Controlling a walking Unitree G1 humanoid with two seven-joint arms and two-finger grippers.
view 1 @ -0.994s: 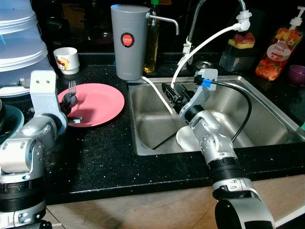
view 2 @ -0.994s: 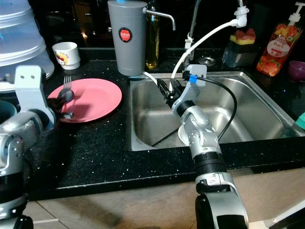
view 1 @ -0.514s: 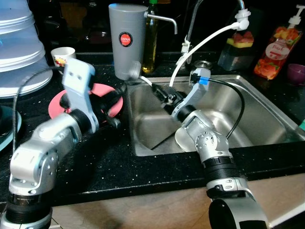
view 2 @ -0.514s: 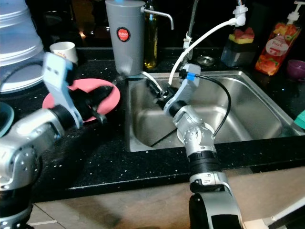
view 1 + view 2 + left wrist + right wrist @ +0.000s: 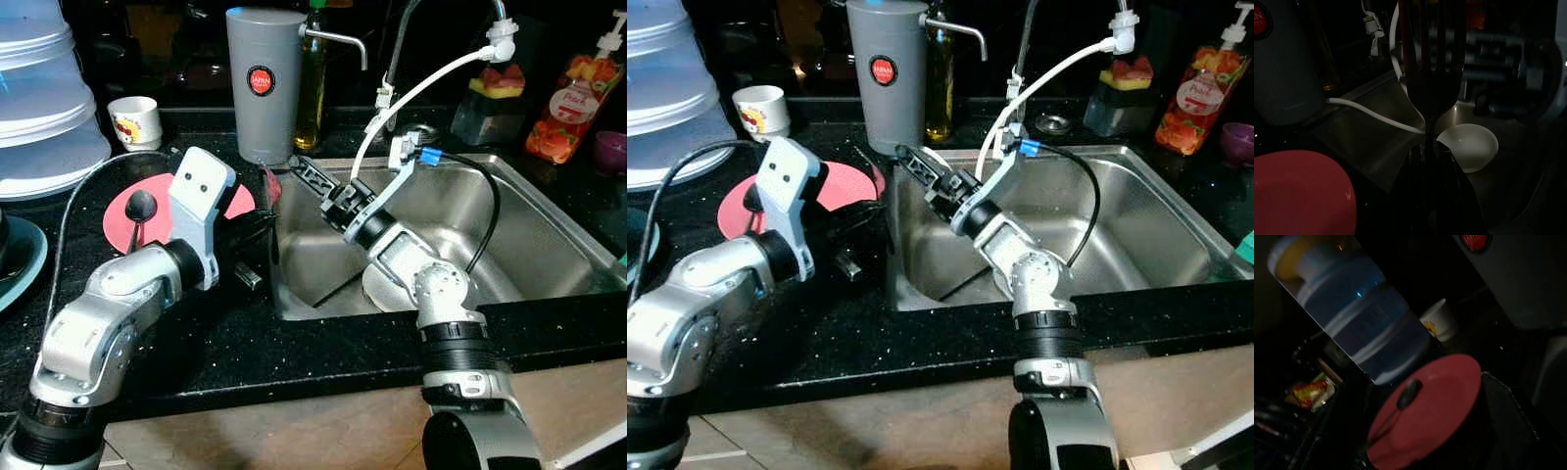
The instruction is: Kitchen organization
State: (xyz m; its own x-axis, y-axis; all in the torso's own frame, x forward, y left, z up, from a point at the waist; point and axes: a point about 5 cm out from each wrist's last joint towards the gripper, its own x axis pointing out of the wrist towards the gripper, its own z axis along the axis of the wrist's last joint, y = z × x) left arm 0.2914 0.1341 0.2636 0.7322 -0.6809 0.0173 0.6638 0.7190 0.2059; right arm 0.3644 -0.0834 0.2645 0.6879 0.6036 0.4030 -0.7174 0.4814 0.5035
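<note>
My left gripper (image 5: pixel 261 225) is shut on a dark fork (image 5: pixel 1432 93), held tines-up over the black counter at the sink's left rim. In the left wrist view the fork points at the sink and the white bowl (image 5: pixel 1466 144) in it. My right gripper (image 5: pixel 306 174) reaches leftward from over the sink (image 5: pixel 529 225), close to the fork's tines, and its fingers stand open with nothing between them. Behind my left arm lies a pink plate (image 5: pixel 122 220) with a dark spoon (image 5: pixel 137 209) on it; both also appear in the right wrist view, plate (image 5: pixel 1440 401) and spoon (image 5: pixel 1409 392).
A grey canister (image 5: pixel 260 83), an oil bottle (image 5: pixel 313 88) and a white cup (image 5: pixel 134 119) stand at the back. Stacked translucent containers (image 5: pixel 39 98) and a teal plate (image 5: pixel 20 269) are at the left. A white hose (image 5: pixel 421 86) hangs from the faucet; a soap bottle (image 5: pixel 573 103) stands at the right.
My left arm has swung right from the pink plate to the sink's rim with the fork. My right gripper has stretched left toward it. The spoon stays on the plate.
</note>
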